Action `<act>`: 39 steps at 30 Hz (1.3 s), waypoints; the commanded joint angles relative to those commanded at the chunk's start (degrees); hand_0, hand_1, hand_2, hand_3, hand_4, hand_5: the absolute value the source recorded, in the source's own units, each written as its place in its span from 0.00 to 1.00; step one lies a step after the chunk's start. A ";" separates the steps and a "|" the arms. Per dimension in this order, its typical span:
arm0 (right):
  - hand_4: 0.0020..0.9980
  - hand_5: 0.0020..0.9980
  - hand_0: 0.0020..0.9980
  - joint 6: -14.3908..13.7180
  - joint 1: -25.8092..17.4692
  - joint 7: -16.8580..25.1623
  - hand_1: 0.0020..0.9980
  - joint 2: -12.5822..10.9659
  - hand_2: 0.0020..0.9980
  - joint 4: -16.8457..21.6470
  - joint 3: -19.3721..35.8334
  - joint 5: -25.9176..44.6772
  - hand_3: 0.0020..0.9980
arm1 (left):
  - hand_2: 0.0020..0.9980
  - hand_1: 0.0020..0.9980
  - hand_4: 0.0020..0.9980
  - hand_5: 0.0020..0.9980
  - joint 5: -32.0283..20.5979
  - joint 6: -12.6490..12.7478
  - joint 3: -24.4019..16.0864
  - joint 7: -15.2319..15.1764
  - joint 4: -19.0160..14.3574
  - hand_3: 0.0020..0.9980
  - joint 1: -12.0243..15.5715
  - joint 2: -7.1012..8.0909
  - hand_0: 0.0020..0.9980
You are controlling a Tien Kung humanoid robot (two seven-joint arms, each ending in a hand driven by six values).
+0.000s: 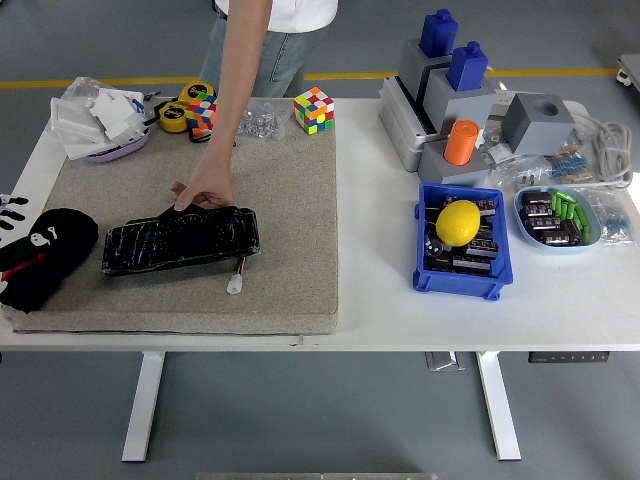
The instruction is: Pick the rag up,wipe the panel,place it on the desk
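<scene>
My left hand [20, 255] sits at the far left edge of the desk [400, 320], above the left edge of the black cloth rag [50, 255]. Can't tell how far my fingers are open or closed. Right hand not in view, so left is the only candidate.

Key relation: the glossy black rectangular panel [180, 240] lies at 3 o'clock from my hand, just beside the rag, on the tan felt mat [290, 190]. Its long axis runs roughly 9-to-3, right end tilted slightly up. So I judge the wipe stroke should run rightward along that axis.

A person's hand [205, 190] presses the panel's far edge at about 12 o'clock.

Count: one rag, one panel, one mat, one person's hand on the panel.
</scene>
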 joint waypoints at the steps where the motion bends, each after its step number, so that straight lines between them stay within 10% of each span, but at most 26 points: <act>1: 0.97 0.58 0.74 -0.01 -0.04 0.00 0.63 0.02 0.69 -0.01 0.11 -0.03 0.60 | 0.62 0.56 1.00 0.83 0.33 -0.22 -0.69 0.62 -0.95 0.74 0.26 0.14 0.37; 18: 0.97 0.58 0.74 -0.29 0.07 0.43 0.63 0.25 0.69 -0.22 0.70 -0.08 0.60 | 0.64 0.59 1.00 0.89 5.81 -3.91 -8.93 12.38 -26.33 0.74 5.50 4.64 0.38; 32: 0.97 0.58 0.74 -0.55 0.06 0.37 0.63 0.14 0.69 -0.19 0.77 -0.04 0.60 | 0.64 0.59 1.00 0.87 -1.66 -2.39 -11.40 12.58 -32.88 0.74 9.62 6.38 0.38; 33: 0.97 0.58 0.74 -0.58 0.06 0.36 0.63 0.16 0.69 -0.18 0.83 -0.05 0.59 | 0.64 0.59 0.99 0.67 -1.74 -2.32 -11.60 12.72 -33.46 0.73 9.88 6.49 0.38; 39: 0.97 0.58 0.74 -0.75 0.14 0.32 0.63 0.19 0.69 0.03 0.73 -0.19 0.59 | 0.64 0.59 0.96 0.63 -3.32 -2.07 -12.58 13.20 -37.79 0.74 11.28 8.16 0.38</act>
